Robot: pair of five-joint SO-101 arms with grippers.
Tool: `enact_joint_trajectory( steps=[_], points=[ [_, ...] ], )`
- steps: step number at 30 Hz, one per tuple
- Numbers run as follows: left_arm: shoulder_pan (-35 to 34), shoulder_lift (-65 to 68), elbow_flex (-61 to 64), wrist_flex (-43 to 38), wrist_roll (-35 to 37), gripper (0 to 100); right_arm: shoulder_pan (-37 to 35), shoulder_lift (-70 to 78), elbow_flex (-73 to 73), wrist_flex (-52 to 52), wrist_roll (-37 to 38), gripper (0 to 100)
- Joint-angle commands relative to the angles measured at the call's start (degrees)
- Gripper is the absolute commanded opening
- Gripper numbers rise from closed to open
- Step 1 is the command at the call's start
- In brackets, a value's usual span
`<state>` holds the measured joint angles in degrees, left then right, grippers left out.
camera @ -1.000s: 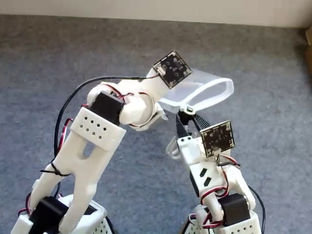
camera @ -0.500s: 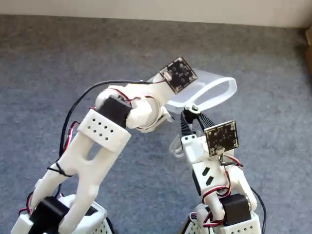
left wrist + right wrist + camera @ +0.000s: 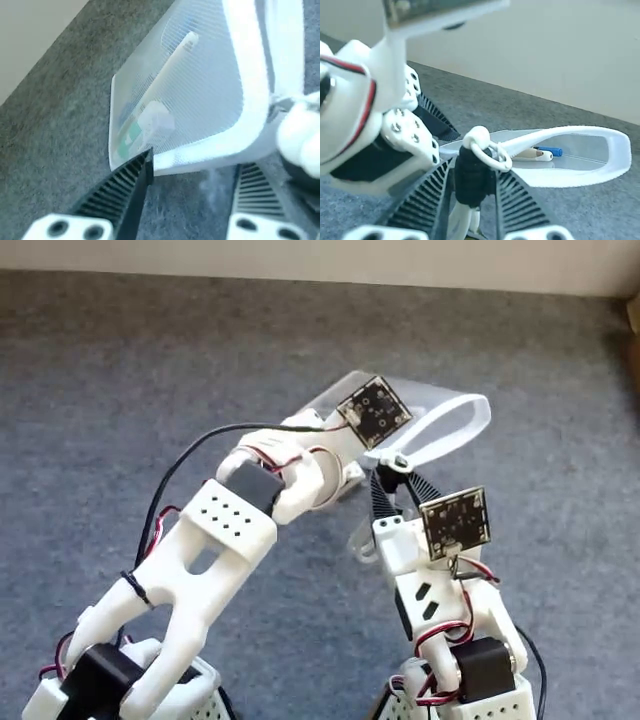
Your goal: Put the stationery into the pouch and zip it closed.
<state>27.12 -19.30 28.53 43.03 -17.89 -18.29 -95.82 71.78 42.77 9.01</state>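
The translucent pouch [image 3: 436, 398] hangs above the grey carpet with its mouth gaping open [image 3: 616, 150]. Inside it I see a white pen [image 3: 171, 64], a white eraser [image 3: 156, 120] and a green-labelled item [image 3: 131, 137]; the right wrist view shows a pen tip and a blue cap [image 3: 551, 150]. My left gripper [image 3: 195, 167] is open, its fingers straddling the pouch's white rim [image 3: 210, 150] near a corner. My right gripper [image 3: 472, 172] is shut on the black zipper pull [image 3: 471, 180] with its white bead [image 3: 477, 137], just in front of the pouch mouth [image 3: 392, 478].
Grey carpet [image 3: 150, 370] surrounds the pouch on all sides. A pale wall [image 3: 300, 255] runs along the far edge. The left arm's wrist [image 3: 310, 465] hangs over the pouch's near left end, close beside the right gripper.
The left arm has swung to the right and lowered over the pouch's near edge. The pouch has shifted slightly. The right gripper keeps its hold on the zipper pull.
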Motion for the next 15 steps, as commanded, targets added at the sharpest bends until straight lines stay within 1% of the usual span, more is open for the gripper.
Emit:
enact_joint_trajectory(
  steps=[1,4,9,12,15],
  points=[
    [0.7,-0.6,3.0,-9.2,-0.1,25,0.2,-1.8,-5.1,0.0,-0.4,0.5],
    [0.7,-0.7,5.9,-13.0,0.0,24,0.2,-1.6,-5.1,-0.2,-0.4,0.5],
    [0.7,-0.8,9.1,-18.7,0.0,16,0.2,-1.4,-5.0,-0.3,-0.4,0.5],
    [0.7,-0.8,10.9,-22.0,0.0,13,0.2,-1.4,-5.0,-0.3,-0.4,0.5],
    [0.7,-0.8,11.6,-22.7,0.0,10,0.2,-1.4,-5.0,-0.3,-0.5,0.5]
  ],
)
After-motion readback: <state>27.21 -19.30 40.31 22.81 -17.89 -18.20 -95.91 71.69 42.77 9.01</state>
